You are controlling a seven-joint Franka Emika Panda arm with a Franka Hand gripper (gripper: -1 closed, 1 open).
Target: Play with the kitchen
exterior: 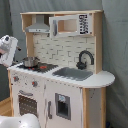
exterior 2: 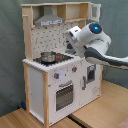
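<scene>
First exterior view: the kitchen (exterior: 60,75), white and light wood, fills the centre of the frame. Small metal pot (exterior: 30,62) on the hob at centre left; grey sink (exterior: 73,73) and black faucet (exterior: 85,58) to its right. White robot arm (exterior: 7,50) at the left edge.

Second exterior view: the kitchen stands centre left, the pot on its hob. The arm enters from the right edge, over the worktop. Fingers hidden; their opening cannot be told.
</scene>
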